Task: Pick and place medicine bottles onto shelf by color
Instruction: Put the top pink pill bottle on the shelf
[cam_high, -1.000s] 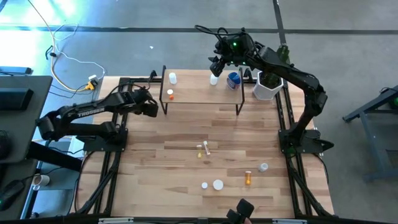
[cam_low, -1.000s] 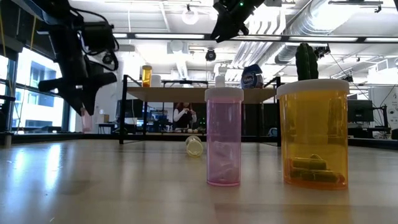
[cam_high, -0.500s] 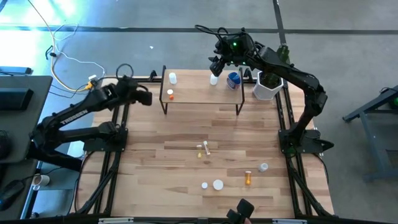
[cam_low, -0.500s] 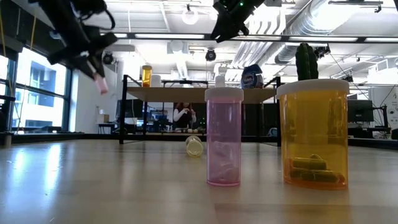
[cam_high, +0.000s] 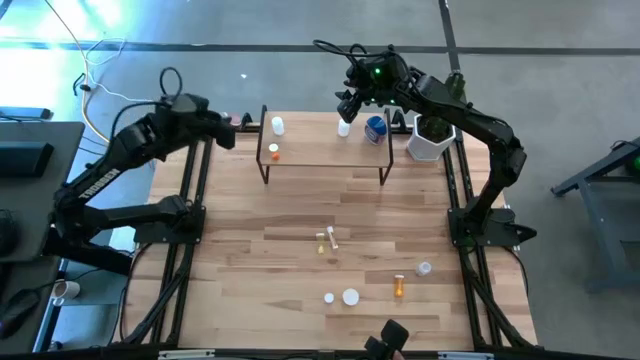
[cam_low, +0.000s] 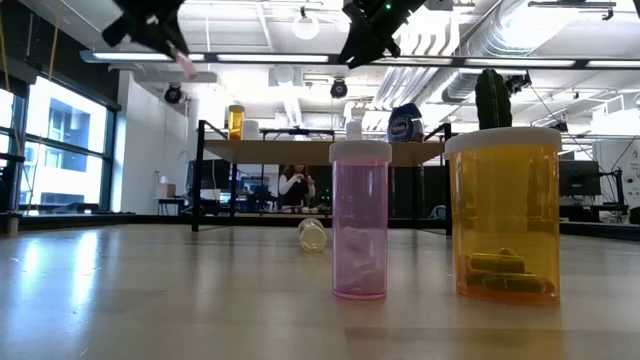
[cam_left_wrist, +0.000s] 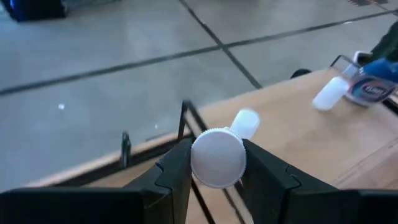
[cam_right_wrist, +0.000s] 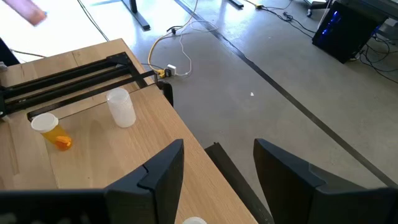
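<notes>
Left gripper (cam_left_wrist: 214, 163) clamps a white-capped pink bottle (cam_left_wrist: 217, 155) beside the shelf (cam_high: 320, 155). Right gripper (cam_right_wrist: 214, 165) hovers open, empty, over the shelf near the blue jar (cam_high: 375, 129) and plant pot (cam_high: 428, 140).

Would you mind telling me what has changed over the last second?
The left gripper, jaws shut on a pink bottle, has risen and swung toward the shelf's left end. The right gripper stays above the shelf; the other bottles are unmoved.

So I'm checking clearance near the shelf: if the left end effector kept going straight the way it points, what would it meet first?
Probably the clear white-capped bottle at the shelf's near end. It shows just past the pink bottle held in the left end effector. Depth there is unclear, so it might pass over.
</notes>
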